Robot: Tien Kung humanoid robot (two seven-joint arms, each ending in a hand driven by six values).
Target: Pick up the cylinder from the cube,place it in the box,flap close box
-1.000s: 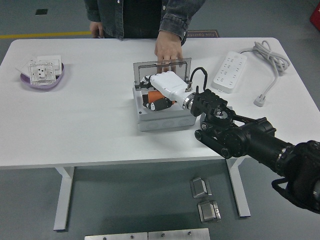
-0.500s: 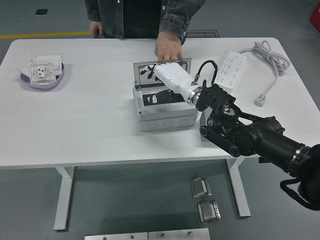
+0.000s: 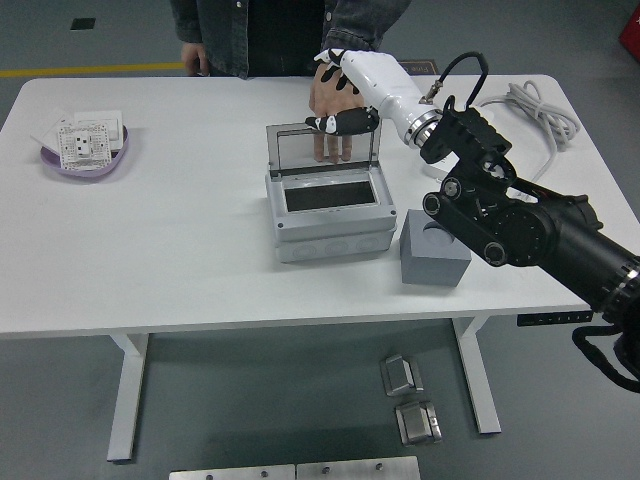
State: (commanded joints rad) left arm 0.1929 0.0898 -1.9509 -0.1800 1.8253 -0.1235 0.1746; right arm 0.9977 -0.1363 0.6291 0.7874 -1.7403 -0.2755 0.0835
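Reaching in from the lower right, the robot's black right arm stretched up and across the white table (image 3: 150, 250), its white-shelled right hand (image 3: 352, 92) raised above and behind the upright clear lid (image 3: 323, 150) of the grey box (image 3: 330, 225). The hand's fingers (image 3: 340, 122) were loosely spread and held nothing, the dark fingertips hanging just over the lid's top edge, in front of a person's hand (image 3: 322, 95) that rested on the table behind the lid. The box stood open, its inside dark; whether the cylinder lay in there could not be told. The grey cube (image 3: 434, 250) sat just right of the box, its round top recess empty. A second before, the same hand had been down inside the box, with an orange part showing beneath it, and half a second before it was lifting out over the rim; now it was clear of the box and higher, toward the far side. The cube, then hidden behind the arm, had come into sight. A white power strip (image 3: 462, 125) with its cable lay at the far right, and a purple dish (image 3: 85, 160) holding white socket plates at the far left
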